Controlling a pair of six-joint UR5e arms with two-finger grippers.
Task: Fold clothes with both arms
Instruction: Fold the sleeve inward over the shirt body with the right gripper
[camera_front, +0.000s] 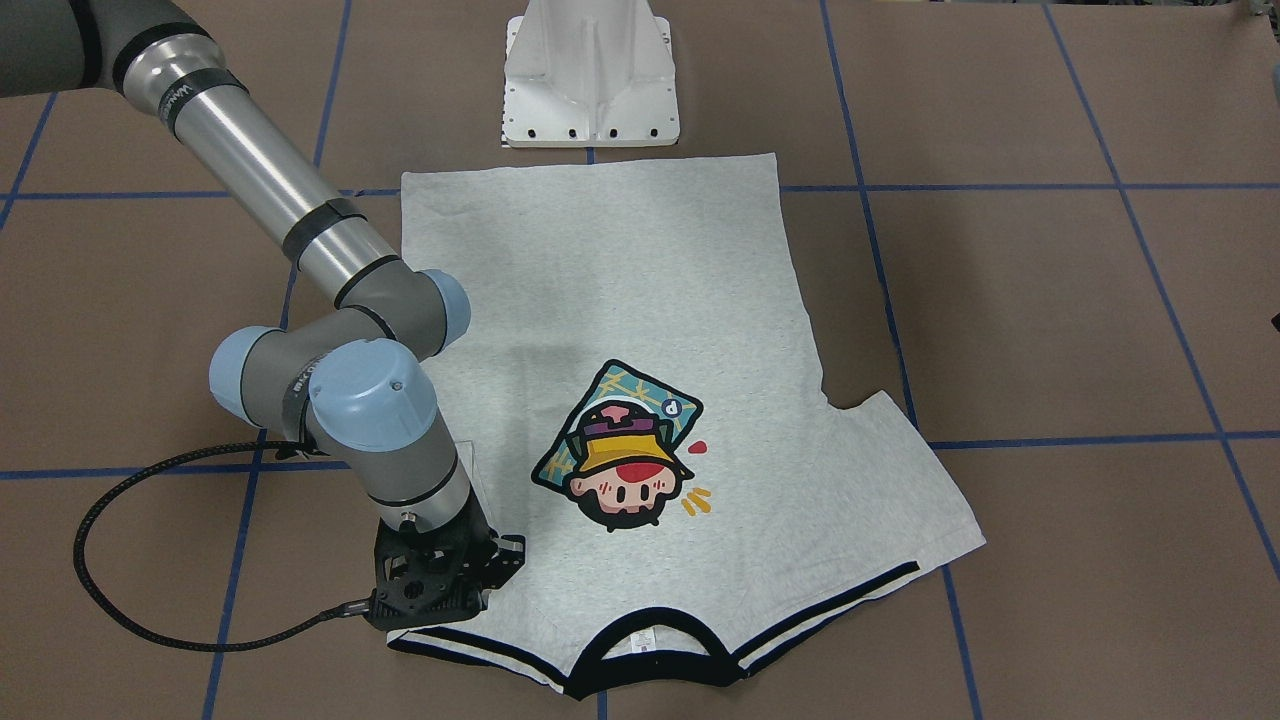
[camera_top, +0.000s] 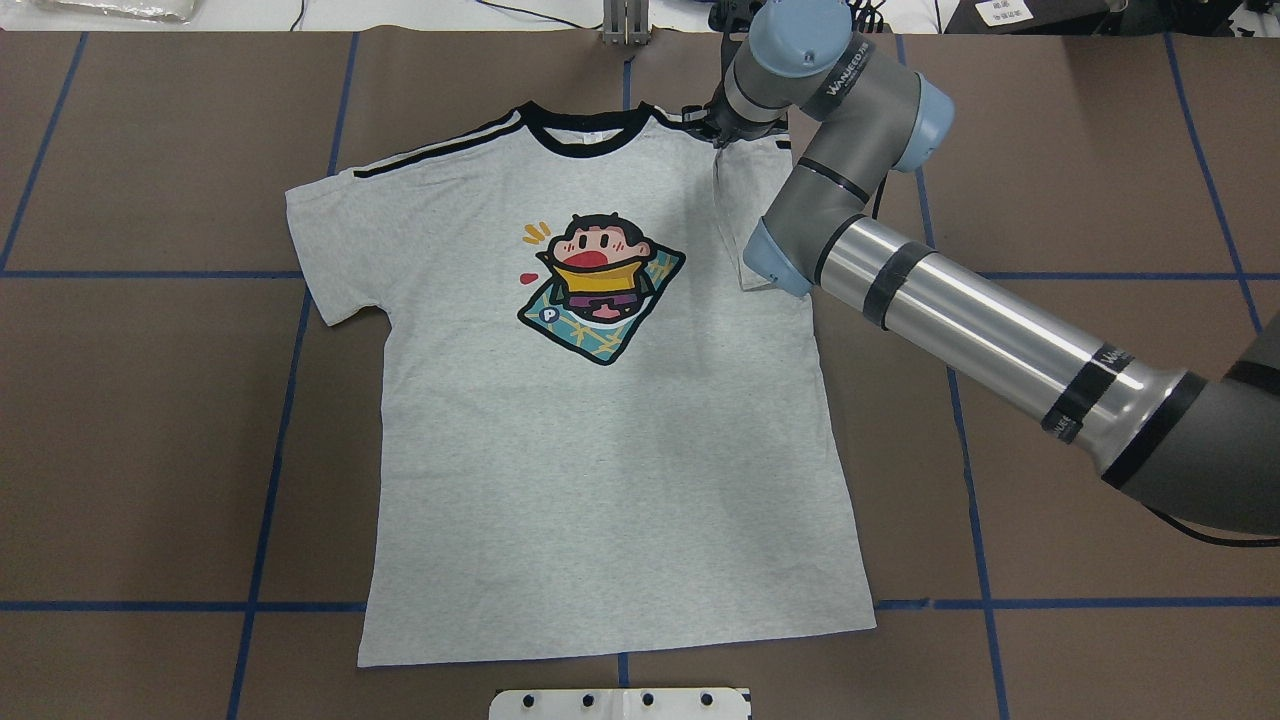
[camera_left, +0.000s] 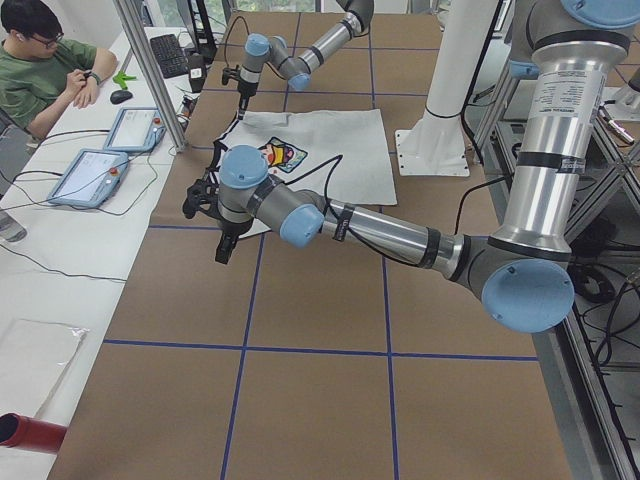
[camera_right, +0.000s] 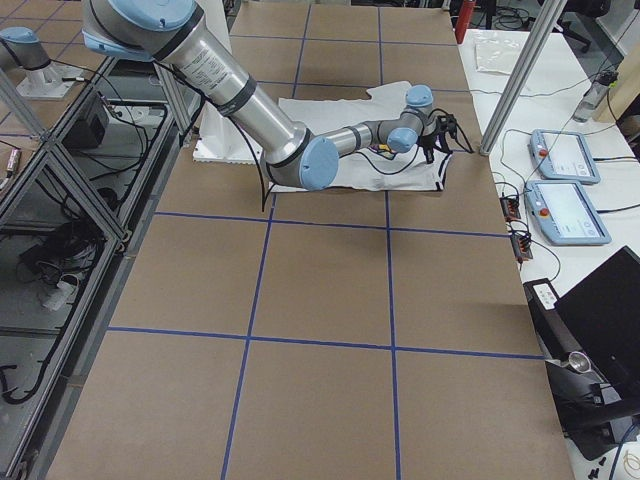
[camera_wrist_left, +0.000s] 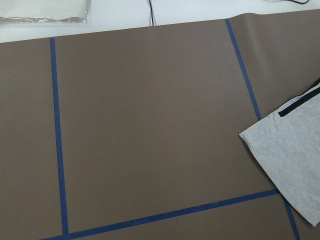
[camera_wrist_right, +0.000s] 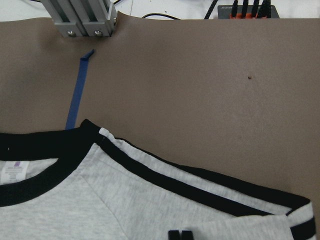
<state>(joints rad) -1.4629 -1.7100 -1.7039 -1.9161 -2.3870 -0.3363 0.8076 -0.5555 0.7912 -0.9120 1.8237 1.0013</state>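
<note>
So far only a small part of the folding looks done. The shirt (camera_top: 600, 450) lies face up and smooth on the desk (camera_top: 1050, 150), collar away from the robot and hem (camera_top: 610, 645) toward it. The right sleeve (camera_top: 735, 205) is already turned in over the body, so that side makes a nearly straight edge, while the left sleeve (camera_top: 320, 230) is spread out flat. The right end effector (camera_wrist_right: 180, 234) is down on the striped shoulder beside the collar, its tips together – whether cloth is pinched between them I cannot tell. The left end effector (camera_left: 224, 248) hangs above bare desk just outside the left sleeve, touching nothing, its tips wide apart. In my judgement the left sleeve, the side folds and the hem-to-collar fold all remain – most of the work.
</note>
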